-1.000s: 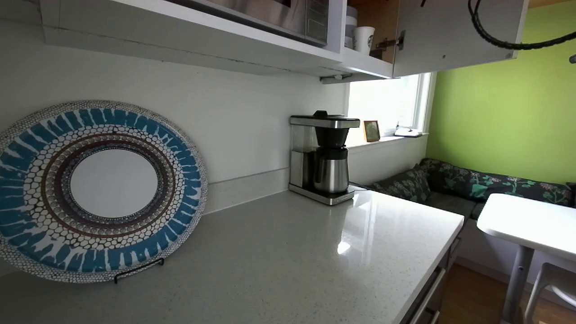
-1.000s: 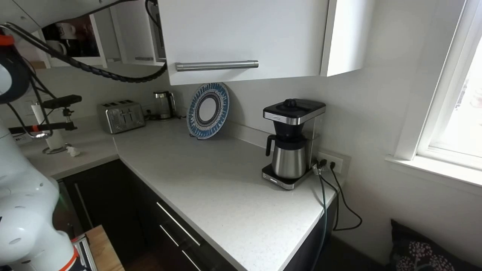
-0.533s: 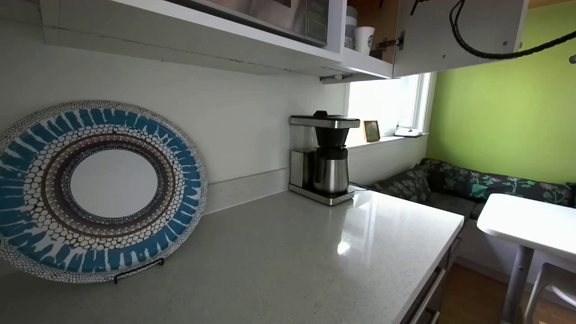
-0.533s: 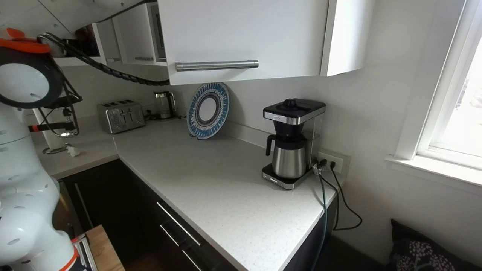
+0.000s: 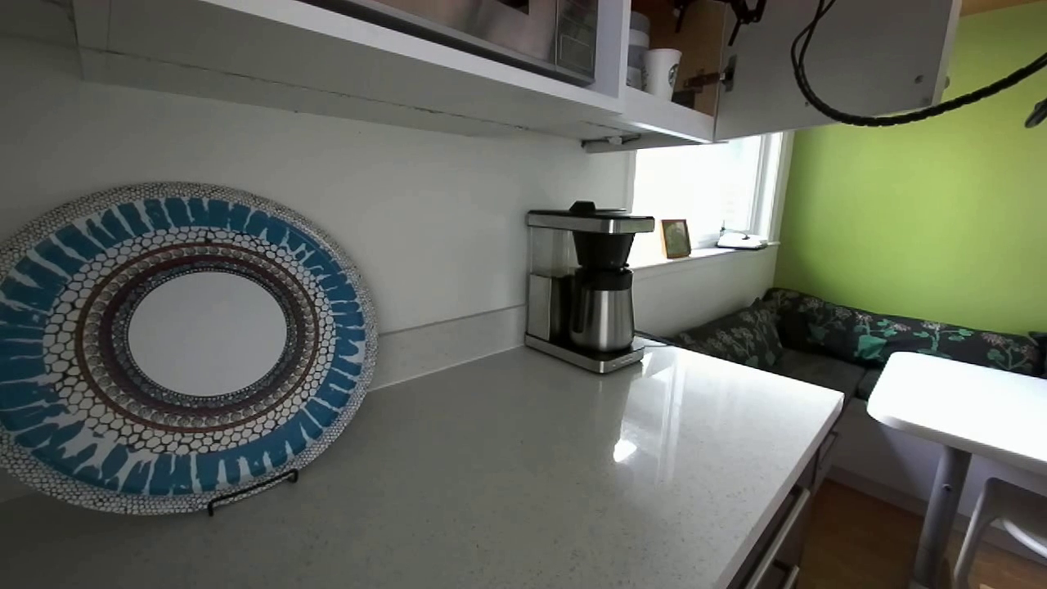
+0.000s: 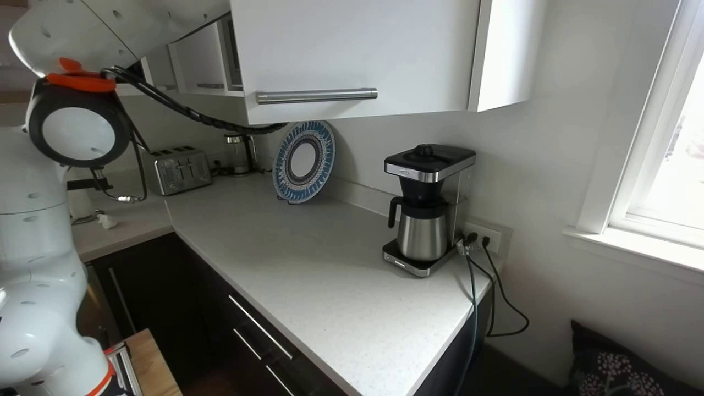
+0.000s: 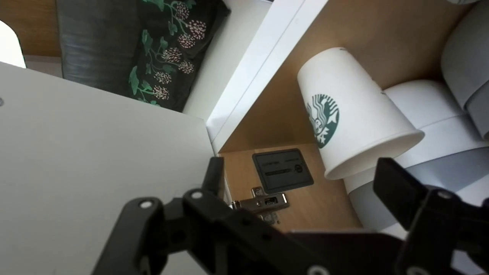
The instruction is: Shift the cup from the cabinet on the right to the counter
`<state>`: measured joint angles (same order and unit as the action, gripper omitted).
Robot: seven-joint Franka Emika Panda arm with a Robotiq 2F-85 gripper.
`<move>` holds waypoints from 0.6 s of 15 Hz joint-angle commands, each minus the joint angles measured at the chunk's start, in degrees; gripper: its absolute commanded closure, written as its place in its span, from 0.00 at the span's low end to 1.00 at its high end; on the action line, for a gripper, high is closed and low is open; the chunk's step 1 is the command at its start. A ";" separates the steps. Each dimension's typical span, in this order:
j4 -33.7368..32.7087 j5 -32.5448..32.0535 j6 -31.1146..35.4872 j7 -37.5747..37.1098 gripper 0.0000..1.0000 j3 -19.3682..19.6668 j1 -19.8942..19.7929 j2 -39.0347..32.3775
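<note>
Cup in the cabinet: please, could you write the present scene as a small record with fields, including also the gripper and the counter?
target: cup, white, green logo, upright
location: in the cabinet, beside a grey-white stack
access: door open
hand: gripper open, holding nothing
destination: counter, bearing coffee maker and plate, among other things
status: cup not yet on the counter

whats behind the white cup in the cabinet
Round white and grey items, stacked, show partly past the cup in the wrist view; the parts its body covers are hidden.
</note>
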<state>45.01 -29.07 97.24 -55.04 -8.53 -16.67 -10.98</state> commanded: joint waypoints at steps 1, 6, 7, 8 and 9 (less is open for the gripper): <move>-4.99 -1.50 0.00 2.53 0.00 0.37 0.26 -3.61; -7.79 -2.21 2.01 4.51 0.00 0.74 0.29 -6.42; -8.18 -2.15 3.36 4.63 0.00 0.72 0.25 -7.01; -8.47 -1.98 3.78 4.81 0.00 0.72 0.29 -7.45; -8.68 -1.94 4.21 4.83 0.00 0.74 0.34 -7.83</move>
<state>39.51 -30.12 100.42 -51.46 -7.97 -16.68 -16.27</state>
